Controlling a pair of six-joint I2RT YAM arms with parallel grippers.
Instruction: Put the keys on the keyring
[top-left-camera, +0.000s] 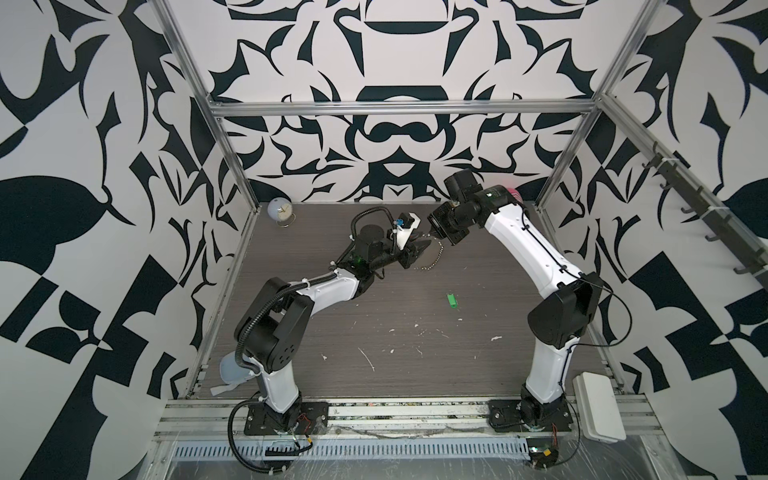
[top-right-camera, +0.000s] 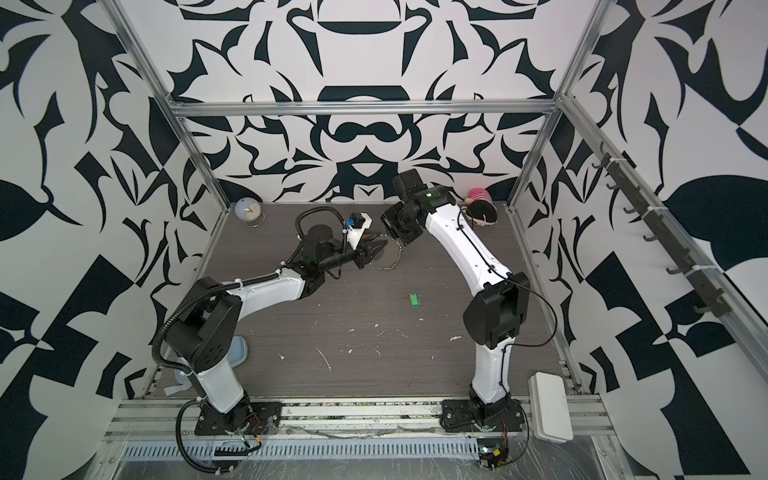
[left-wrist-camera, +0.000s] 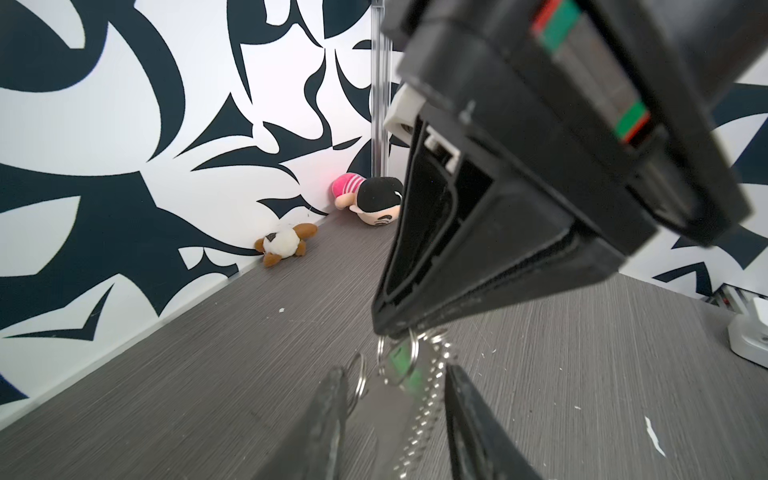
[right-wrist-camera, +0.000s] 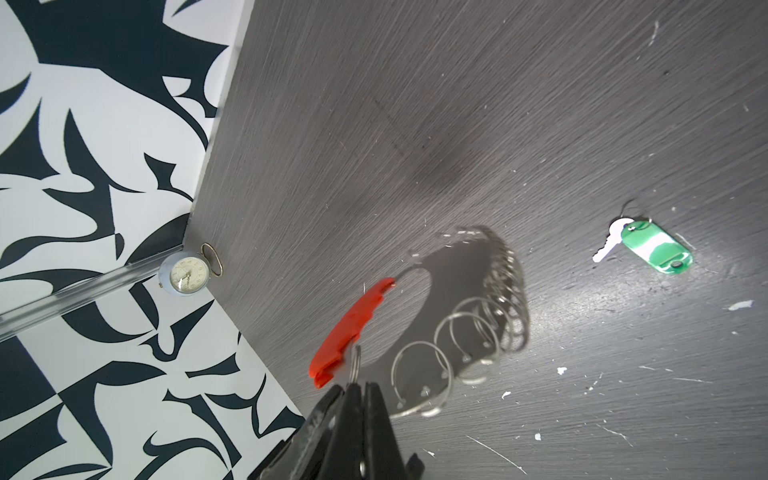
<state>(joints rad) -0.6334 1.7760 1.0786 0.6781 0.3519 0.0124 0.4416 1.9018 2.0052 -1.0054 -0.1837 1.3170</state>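
Note:
The keyring (right-wrist-camera: 505, 291), a wire loop carrying a red plastic piece (right-wrist-camera: 353, 324) and many small silver rings, hangs above the table from my right gripper (right-wrist-camera: 357, 388), which is shut on one of its rings. In both top views it dangles (top-left-camera: 435, 254) between the two grippers near the back middle. My left gripper (left-wrist-camera: 395, 370) stands open around the hanging rings, and one ring lies close against a finger (left-wrist-camera: 328, 415). The keys, a green tag (right-wrist-camera: 656, 249) with a small silver key, lie flat on the table (top-left-camera: 453, 300), nearer the front and away from both grippers.
A small round clock (top-left-camera: 279, 211) stands in the back left corner. A pink-and-black plush doll (top-right-camera: 480, 203) and a brown-and-white plush (left-wrist-camera: 284, 245) lie along the back wall. A white box (top-left-camera: 598, 405) sits beside the right arm's base. White flecks dot the table.

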